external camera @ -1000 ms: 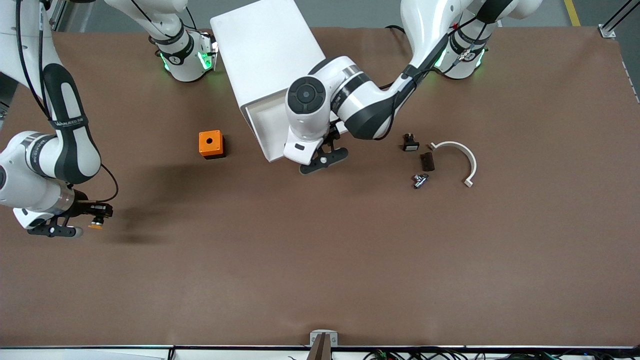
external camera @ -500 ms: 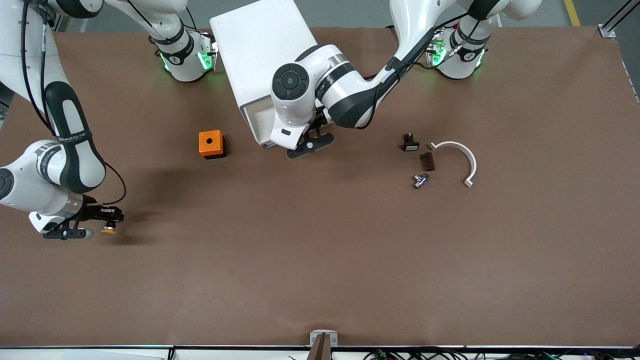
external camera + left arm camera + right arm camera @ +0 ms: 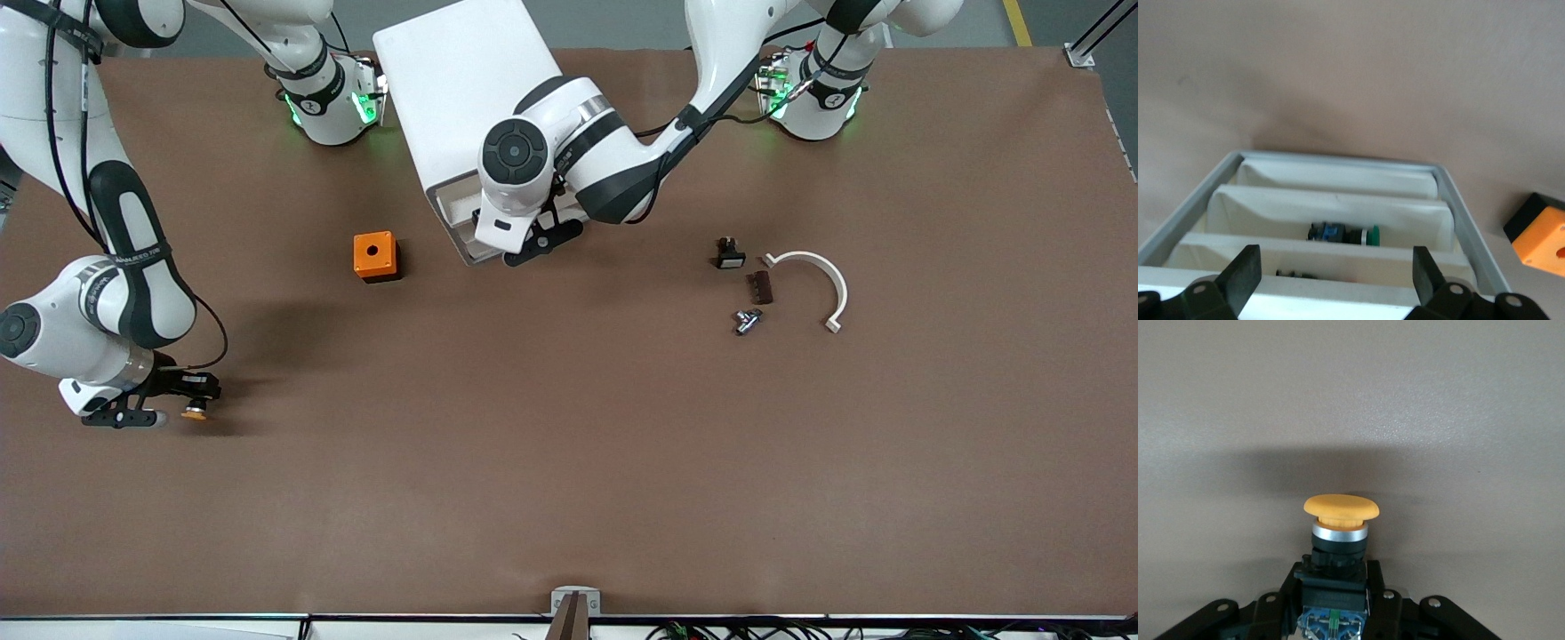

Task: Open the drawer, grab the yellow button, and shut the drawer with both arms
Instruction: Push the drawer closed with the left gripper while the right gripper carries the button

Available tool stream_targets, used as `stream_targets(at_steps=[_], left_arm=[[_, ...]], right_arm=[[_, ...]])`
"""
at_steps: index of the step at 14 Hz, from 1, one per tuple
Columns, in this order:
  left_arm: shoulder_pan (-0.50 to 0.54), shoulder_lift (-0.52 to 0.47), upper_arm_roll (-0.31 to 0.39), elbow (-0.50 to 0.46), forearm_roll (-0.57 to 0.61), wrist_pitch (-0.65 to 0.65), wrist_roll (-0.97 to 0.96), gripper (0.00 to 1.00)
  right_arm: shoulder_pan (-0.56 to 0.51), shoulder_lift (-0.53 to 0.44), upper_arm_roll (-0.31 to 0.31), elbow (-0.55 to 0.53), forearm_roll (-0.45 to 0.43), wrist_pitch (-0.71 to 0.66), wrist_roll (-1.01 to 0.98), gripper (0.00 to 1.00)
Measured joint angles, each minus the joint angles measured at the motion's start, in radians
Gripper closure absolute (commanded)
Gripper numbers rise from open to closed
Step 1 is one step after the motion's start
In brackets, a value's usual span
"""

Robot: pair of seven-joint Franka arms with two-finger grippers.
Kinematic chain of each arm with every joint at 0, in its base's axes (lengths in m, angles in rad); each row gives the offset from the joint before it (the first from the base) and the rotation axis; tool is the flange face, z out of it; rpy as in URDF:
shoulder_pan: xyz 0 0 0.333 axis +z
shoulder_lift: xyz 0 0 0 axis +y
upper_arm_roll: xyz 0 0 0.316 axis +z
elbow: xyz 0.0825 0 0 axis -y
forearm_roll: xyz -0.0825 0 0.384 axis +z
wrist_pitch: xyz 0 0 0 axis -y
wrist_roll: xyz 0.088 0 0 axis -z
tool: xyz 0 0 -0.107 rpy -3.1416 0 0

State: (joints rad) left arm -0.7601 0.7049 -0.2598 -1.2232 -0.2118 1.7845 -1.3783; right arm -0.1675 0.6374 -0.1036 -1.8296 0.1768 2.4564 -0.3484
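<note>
Left arm hides the drawer (image 3: pixel 462 213) front.

Cabinet (image 3: pixel 462 89) sits mid-table betw. the two arm bases, drawer fronts facing the front cam. Left gripper (image 3: pixel 540 240) right at the drawer (image 3: pixel 455 206) front, which sticks out a bit; a small part (image 3: pixel 1341 234) lies in a lower tray under it. Cube (image 3: pixel 374 255) just beside that gripper, toward right arm's end. Black piece (image 3: pixel 730 255), flat block (image 3: pixel 758 286), metal fitting (image 3: pixel 747 320) and curved bracket (image 3: pixel 813 280) clustered well apart from it, toward left arm's end. Right gripper (image 3: pixel 182 402) low over table (image 3: pixel 569 462) at right arm's end, nearer the front cam than the cube, w/ button (image 3: pixel 194 412) betw. its fingers.
</note>
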Motion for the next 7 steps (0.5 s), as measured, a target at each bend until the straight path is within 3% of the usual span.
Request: stream_targets(at_steps=[7], left_arm=[[-0.007,0.000,0.001,-0.033,-0.115,-0.001,0.000,0.01]], right_arm=[[0.021,-0.017,0.012,0.026,0.000,-0.068,0.035,0.00]])
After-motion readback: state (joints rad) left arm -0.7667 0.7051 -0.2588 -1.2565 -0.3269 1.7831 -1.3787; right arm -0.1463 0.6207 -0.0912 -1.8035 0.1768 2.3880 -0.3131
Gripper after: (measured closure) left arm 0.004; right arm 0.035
